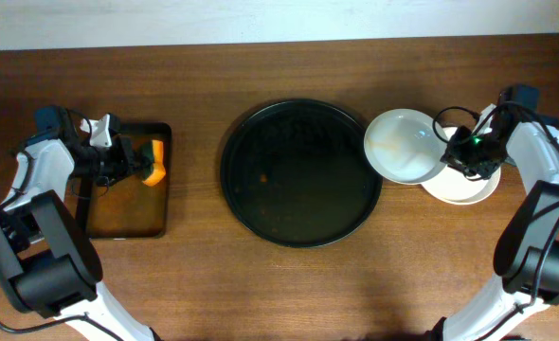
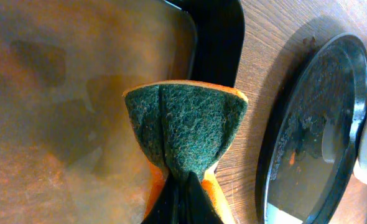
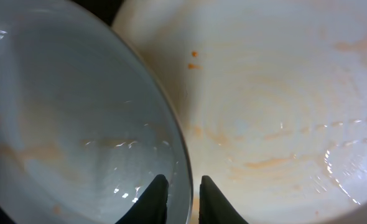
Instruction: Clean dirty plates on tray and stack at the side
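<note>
1. Left end effector: pressed together on an orange sponge, whose green scouring face fans out ahead of the fingertips. A rectangular tray lies directly beneath.
2. Right end effector: part open around the rim of a grey-blue plate. This plate extends from the fingertips to the rim of the round tray.
3. White plate: below the right end effector and partly under the grey-blue plate, with faint orange smears.
4. Round tray: on the counter between the two end effectors, with small orange specks.
</note>
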`<move>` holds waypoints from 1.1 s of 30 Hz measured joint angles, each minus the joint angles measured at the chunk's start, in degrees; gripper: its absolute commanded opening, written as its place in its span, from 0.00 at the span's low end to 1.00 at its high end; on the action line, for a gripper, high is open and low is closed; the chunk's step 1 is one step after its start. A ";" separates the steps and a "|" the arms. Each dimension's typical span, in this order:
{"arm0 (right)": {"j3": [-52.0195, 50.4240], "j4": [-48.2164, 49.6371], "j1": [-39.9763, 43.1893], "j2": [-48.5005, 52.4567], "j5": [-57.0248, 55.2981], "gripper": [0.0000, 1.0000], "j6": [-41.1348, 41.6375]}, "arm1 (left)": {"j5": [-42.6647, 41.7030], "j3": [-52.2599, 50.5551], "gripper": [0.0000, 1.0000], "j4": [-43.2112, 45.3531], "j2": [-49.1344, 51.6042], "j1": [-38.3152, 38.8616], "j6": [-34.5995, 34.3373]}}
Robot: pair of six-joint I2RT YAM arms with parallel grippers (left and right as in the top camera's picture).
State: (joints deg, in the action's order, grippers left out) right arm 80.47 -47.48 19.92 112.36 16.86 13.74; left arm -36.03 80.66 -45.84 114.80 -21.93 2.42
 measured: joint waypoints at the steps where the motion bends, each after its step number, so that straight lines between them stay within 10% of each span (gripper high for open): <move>1: 0.00 0.00 -0.09 0.33 0.00 0.24 0.13 | 0.02 0.00 0.01 0.00 -0.02 0.00 0.00; 6: 0.00 -0.09 -0.52 1.75 -0.66 0.04 -0.07 | 0.00 0.00 0.01 -0.02 0.00 0.00 0.00; 19: 0.07 -3.69 4.24 1.81 -5.05 0.04 0.44 | 0.02 0.00 0.01 -0.28 0.02 0.00 0.00; 33: 9.07 -13.68 10.86 1.81 -9.57 0.29 2.58 | 0.00 0.00 0.01 -1.14 0.07 0.00 0.00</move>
State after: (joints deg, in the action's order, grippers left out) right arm 89.54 -61.17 30.79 114.17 7.29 16.32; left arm -36.03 80.66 -46.98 114.87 -21.93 2.42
